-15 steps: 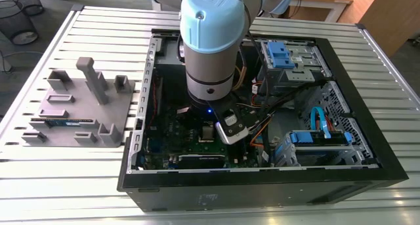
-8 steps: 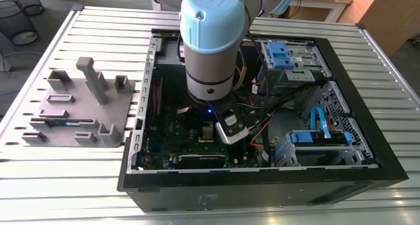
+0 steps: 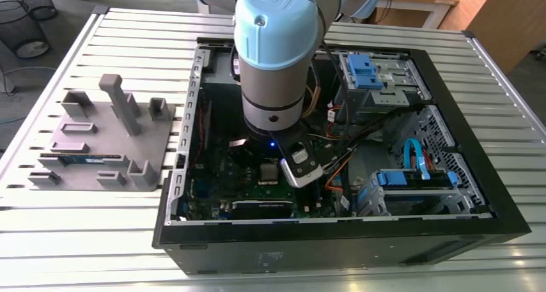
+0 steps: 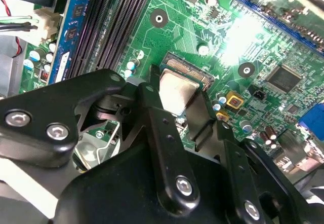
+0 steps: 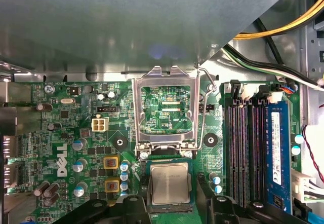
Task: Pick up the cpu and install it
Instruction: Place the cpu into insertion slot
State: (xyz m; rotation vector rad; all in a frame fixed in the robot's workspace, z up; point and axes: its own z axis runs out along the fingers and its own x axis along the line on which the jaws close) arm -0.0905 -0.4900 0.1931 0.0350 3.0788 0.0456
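The cpu [image 4: 176, 93] is a small square chip with a silvery top, and the two black fingers [image 4: 152, 107] of my gripper [image 4: 178, 89] flank it and touch its opposite edges. It hangs just over the open socket [image 4: 186, 70] on the green motherboard, whose gold contacts show past its far edge. In the first wrist view the cpu [image 5: 170, 183] lies directly below the raised hinged socket frame [image 5: 164, 107]. In the exterior view the arm reaches down into the open computer case, with the cpu [image 3: 270, 171] under the gripper [image 3: 271, 165].
The socket lever [image 5: 205, 107] stands open beside the frame. Memory slots [image 5: 245, 148] and a blue memory module [image 5: 276, 143] run alongside the socket. Cables [image 3: 341, 145] and blue drive cages [image 3: 410, 180] crowd the case. A grey holder [image 3: 102, 145] sits on the slatted table.
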